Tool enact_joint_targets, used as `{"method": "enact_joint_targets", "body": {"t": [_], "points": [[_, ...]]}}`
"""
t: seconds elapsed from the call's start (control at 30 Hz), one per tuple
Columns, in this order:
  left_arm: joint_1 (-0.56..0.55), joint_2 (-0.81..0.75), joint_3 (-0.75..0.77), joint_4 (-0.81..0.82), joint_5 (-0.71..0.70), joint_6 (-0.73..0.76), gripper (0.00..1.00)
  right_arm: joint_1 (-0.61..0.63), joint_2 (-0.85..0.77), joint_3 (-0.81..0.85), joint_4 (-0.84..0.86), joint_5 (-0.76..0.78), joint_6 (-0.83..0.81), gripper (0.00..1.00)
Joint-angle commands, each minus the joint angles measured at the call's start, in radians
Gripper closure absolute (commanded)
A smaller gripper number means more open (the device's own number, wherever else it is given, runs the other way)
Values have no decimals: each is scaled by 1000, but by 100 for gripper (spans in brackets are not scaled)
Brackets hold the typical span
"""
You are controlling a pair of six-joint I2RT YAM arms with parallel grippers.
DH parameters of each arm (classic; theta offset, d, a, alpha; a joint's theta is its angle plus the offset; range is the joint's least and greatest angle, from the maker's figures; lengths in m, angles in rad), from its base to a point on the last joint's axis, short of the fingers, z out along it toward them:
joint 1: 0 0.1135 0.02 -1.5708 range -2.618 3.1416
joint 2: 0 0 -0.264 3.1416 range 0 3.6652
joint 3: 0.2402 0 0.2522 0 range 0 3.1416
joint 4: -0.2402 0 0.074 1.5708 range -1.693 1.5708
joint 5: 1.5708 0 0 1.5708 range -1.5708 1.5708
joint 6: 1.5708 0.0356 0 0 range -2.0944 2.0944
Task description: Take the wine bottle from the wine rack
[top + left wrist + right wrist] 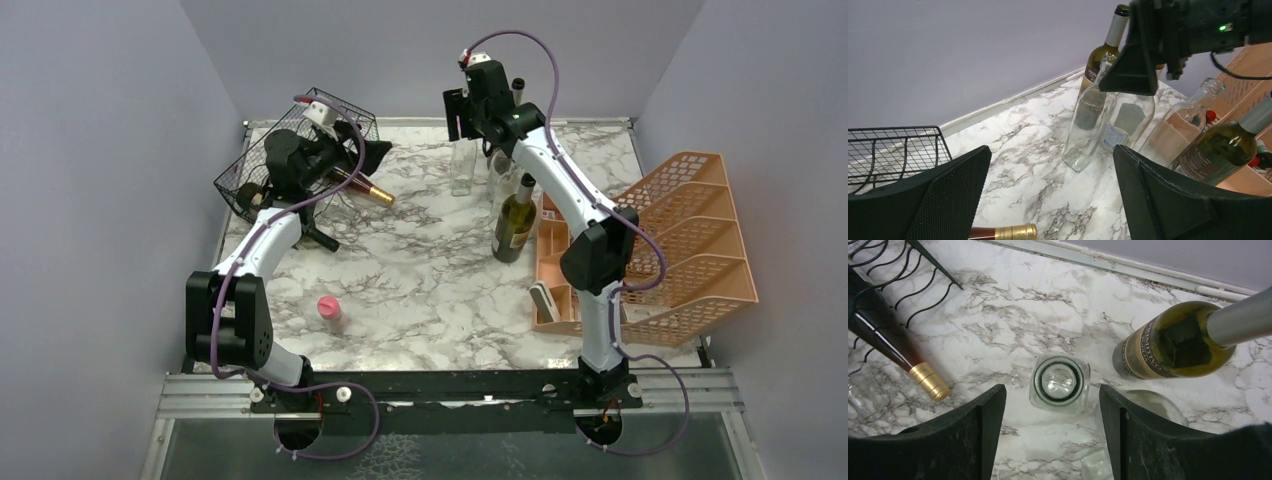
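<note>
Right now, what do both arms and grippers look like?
Left arm and right arm: white links, black joints, a purple cable looped along each. Left gripper and right gripper: black, two broad wedge fingers. Green LED on the right wrist.

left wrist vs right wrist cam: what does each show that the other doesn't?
Left wrist only: the right arm above the upright bottles, and the organizer.
Right wrist only: a clear bottle's open mouth seen from above, and the wine bottle with its dark body lying in the rack.
Both: the wine bottle's gold cap, rack wires, the table, and an olive bottle with a grey neck.
</note>
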Motion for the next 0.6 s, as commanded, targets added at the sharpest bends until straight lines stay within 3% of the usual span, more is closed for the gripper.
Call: {"method": "enact_joint_targets", "body": {"t": [0.0, 0.3, 0.47, 0.57], "points": [[24, -27, -4, 29, -24, -4, 1, 9, -143, -20, -30, -100, -7, 28], [107, -58, 3, 29, -55, -73, 1, 232, -304, -283, 58, -47, -66, 24], [151, -57, -3, 29, -87, -107, 1, 296, -292, -425, 174, -184, -62, 19], [170, -43, 2, 28, -84, -132, 1, 300, -198, -402, 182, -256, -60, 17]]}}
